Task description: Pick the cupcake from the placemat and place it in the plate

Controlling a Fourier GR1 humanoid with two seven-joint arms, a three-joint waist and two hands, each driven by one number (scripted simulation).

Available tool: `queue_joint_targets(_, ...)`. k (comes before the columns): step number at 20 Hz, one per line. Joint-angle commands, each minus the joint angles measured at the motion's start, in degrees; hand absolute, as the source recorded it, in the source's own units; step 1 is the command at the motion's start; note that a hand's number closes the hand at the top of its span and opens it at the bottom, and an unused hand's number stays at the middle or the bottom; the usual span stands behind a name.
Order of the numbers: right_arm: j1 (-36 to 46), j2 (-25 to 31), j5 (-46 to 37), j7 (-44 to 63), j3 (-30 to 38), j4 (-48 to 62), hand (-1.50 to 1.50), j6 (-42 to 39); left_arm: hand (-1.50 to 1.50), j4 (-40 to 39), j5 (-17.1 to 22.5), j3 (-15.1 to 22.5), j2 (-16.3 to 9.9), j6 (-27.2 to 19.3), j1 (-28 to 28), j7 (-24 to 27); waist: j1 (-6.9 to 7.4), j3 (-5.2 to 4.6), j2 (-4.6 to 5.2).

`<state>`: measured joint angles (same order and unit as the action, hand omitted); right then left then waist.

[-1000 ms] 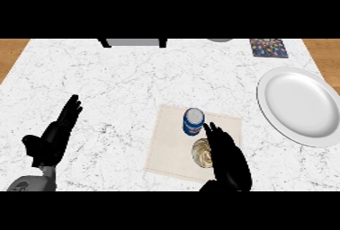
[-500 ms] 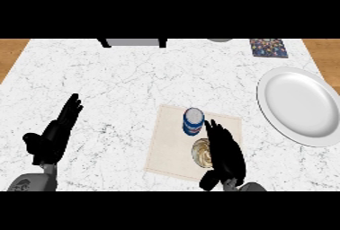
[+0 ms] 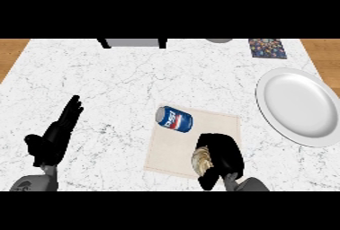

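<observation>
right hand (image 3: 222, 155) now curling round cupcake (image 3: 201, 160), fingers straight a moment ago | cupcake sitting on mat (image 3: 166, 155) near desk's front edge, by can (image 3: 175, 119) | grasp closing, lift toward plate (image 3: 295, 105) pending | left hand (image 3: 54, 137) resting open, front-left

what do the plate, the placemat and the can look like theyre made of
Plate: looks like glazed white ceramic, going by its smooth surface with soft shading; it could be plastic.
Placemat: seems to be cloth or paper, flat, matte and beige, with a thin darker line along its edge.
Can: probably metal, a printed blue, red and white side and a pale grey end, lying on its side.
</observation>
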<state>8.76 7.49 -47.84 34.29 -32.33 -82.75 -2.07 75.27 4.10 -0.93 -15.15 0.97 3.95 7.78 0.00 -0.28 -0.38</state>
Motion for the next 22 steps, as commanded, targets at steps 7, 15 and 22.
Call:
queue_joint_targets(7,-9.15,25.84,9.48,-20.41,22.34,2.2,1.5,3.75,0.0,0.57,0.36,-2.82,-0.31,-1.09,-1.85,0.09,-5.2,0.72,0.34)
queue_joint_targets(15,-11.28,41.38,24.08,-46.81,43.58,14.47,1.5,5.59,0.0,1.5,1.35,-3.62,-1.26,-0.01,-1.85,-0.35,-4.2,0.9,0.21)
queue_joint_targets(22,-14.77,51.48,34.34,-73.5,58.45,29.9,1.5,0.38,0.0,1.71,1.17,-2.92,-1.33,1.22,-1.44,-0.31,-1.83,0.53,0.3)
